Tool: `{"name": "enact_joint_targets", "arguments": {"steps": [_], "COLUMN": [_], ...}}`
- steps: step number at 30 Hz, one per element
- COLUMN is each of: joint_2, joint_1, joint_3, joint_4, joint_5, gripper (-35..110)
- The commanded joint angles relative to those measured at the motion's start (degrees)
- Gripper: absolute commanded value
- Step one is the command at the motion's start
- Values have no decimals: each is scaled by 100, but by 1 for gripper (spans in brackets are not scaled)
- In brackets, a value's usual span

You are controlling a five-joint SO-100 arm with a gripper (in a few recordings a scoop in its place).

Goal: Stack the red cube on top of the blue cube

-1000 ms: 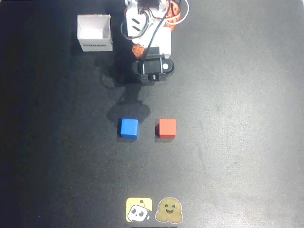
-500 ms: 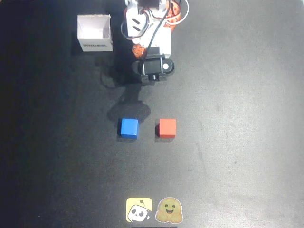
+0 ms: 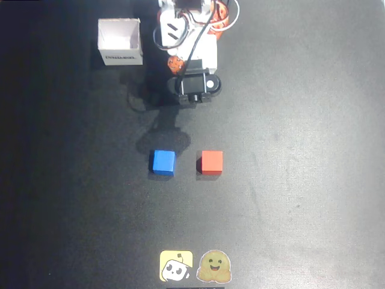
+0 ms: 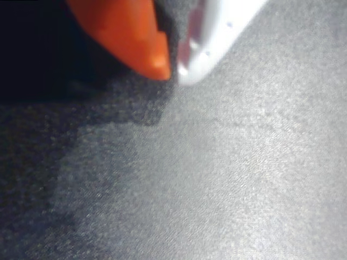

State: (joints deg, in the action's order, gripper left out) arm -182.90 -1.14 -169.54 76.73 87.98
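Observation:
In the overhead view, the blue cube (image 3: 162, 162) and the red cube (image 3: 211, 162) sit side by side on the dark table, blue on the left, with a cube-width gap between them. The arm (image 3: 194, 85) is folded back near its base at the top, well away from both cubes. The wrist view shows my gripper (image 4: 173, 70) just above bare table. Its orange fingertip (image 4: 146, 49) and white fingertip (image 4: 209, 49) are nearly touching, so it is shut with nothing between them. Neither cube is touched.
A white open box (image 3: 120, 41) stands at the top left beside the arm's base (image 3: 187, 30). Two stickers, a yellow one (image 3: 176, 266) and a tan smiling one (image 3: 215, 267), lie flat at the table's bottom edge.

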Motion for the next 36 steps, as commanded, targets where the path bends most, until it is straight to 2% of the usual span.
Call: {"name": "enact_joint_targets", "arguments": {"steps": [1, 36], "joint_2": [-26, -26], "joint_1": [26, 35], "joint_3": [26, 308], "joint_4": [18, 70], "joint_5": [0, -123], "gripper": [0, 0]}}
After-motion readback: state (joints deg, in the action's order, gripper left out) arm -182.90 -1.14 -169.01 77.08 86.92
